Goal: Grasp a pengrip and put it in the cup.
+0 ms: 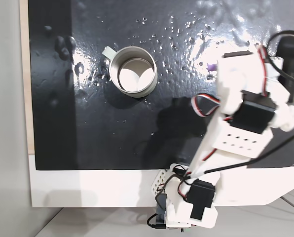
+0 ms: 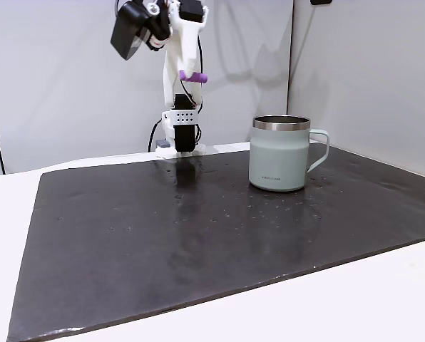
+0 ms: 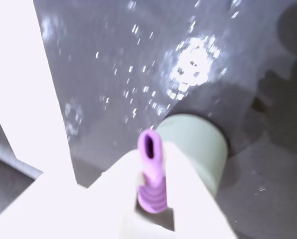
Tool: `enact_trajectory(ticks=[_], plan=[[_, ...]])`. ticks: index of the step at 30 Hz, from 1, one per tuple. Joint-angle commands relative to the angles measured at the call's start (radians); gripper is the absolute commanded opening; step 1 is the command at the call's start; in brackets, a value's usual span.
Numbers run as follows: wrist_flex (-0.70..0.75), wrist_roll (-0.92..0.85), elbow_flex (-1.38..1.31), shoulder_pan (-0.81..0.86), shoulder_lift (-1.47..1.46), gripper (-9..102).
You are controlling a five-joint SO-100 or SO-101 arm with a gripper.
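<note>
Dark, glossy matting point(image 2: 198, 242) covered the white table point(image 1: 88, 190), speckled with small bright flecks, and pale walls stood behind it. My gripper point(image 3: 151, 199) was raised well above the mat, closed on the pengrip point(image 3: 152, 172), which stood between my jaws with its open end pointing away from me and its ribbed part pinched low down. In a fixed view from the side the pengrip point(image 2: 194, 75) showed as a small purple stub high on my arm; from above it peeked out point(image 1: 211, 66) beside my white links. The cup point(image 1: 133, 70) sat upright on the mat, well apart from me in the view from above, its pale inside open; in the wrist view it point(image 3: 196, 149) lay beyond and below the pengrip. I judged the pengrip light, soft and springy, so a gentle pinch across the ribs should hold it, though squeezing hard might squirt it out. It seemed a carry toward the rim was what remained.
</note>
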Motion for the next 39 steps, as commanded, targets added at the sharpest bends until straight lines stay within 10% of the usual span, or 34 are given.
enact_trajectory(ticks=[1,17,25,39], plan=[[0.005,0.054,-0.120,-0.138,0.031,0],[0.011,0.293,-0.034,-0.583,-0.083,0],[0.011,0.270,0.061,-0.563,-0.026,31],[0.009,0.227,0.150,-0.518,0.075,33]])
